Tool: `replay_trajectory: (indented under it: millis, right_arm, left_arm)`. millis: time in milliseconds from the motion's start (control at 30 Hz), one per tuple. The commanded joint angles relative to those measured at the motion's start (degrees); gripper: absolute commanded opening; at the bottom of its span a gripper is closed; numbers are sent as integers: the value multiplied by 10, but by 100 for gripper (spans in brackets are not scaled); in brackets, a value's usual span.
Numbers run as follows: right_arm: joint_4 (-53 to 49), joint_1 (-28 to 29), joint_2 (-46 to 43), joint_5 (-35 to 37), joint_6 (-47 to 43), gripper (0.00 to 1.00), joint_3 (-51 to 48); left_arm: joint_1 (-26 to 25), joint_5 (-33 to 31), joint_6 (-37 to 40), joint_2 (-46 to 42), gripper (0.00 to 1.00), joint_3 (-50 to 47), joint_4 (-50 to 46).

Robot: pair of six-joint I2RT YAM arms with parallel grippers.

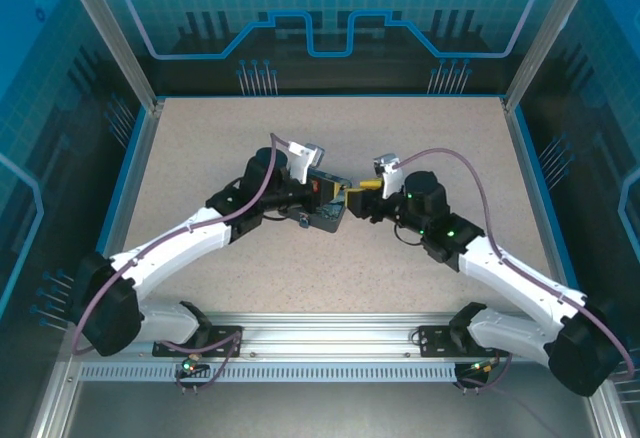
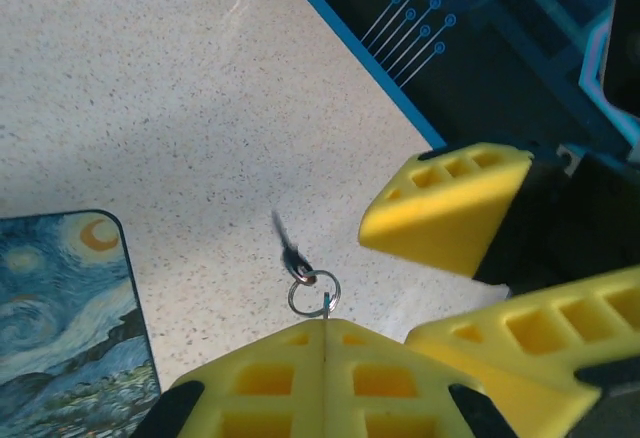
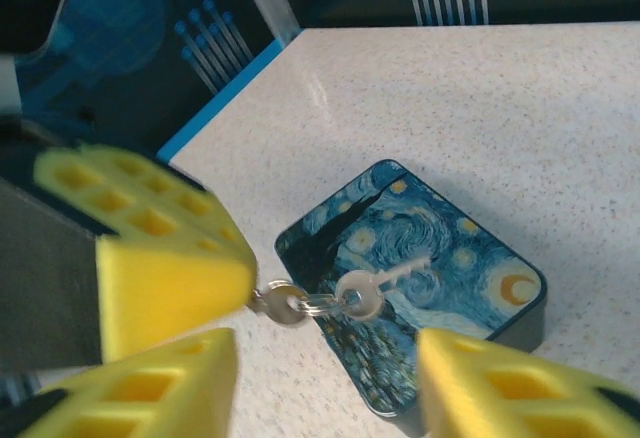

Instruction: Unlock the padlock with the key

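left gripper (image 2: 325, 330) clamped shut on small silvery key linked to ring (image 3: 283, 305); another tiny silvery metal key (image 3: 385, 280) hangs off ring, just past fingertips, near starry-night painted blue tin (image 3: 470, 258). right gripper (image 3: 325, 350) jaws apart, empty, key just ahead.

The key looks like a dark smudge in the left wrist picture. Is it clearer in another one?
Left wrist view: the key is a blurred dark streak beyond its ring, though the speckled table is fairly sharp. Right wrist view: it is crisp and bright silver against the painted tin. Top view: it is too small to make out.
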Motion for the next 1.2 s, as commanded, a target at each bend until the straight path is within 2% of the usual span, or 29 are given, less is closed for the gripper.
replay_trajectory:
  millis: [0, 167, 333, 433, 600, 700, 1167]
  right_arm:
    - [-60, -34, -31, -131, -63, 65, 6]
    - [-63, -96, -45, -285, -99, 87, 8]
    - [-141, -100, -19, -369, -193, 89, 67]
    - [-179, -102, 9, -412, -224, 84, 116]
    - [-143, -92, 43, -438, -219, 76, 139]
    - [-113, -77, 56, -436, -208, 72, 141]
    - [-98, -44, 78, -431, -196, 49, 145]
  left_arm:
    - [-3, -2, 143, -31, 0, 64, -135]
    - [-3, 48, 274, -37, 0, 128, -259]
    - [-3, 117, 359, -29, 0, 180, -341]
    - [-3, 137, 393, -14, 0, 218, -392]
    - [-4, 137, 421, 13, 0, 269, -458]
    - [-5, 138, 425, 13, 0, 273, -460]
    - [-5, 142, 429, 9, 0, 273, -454]
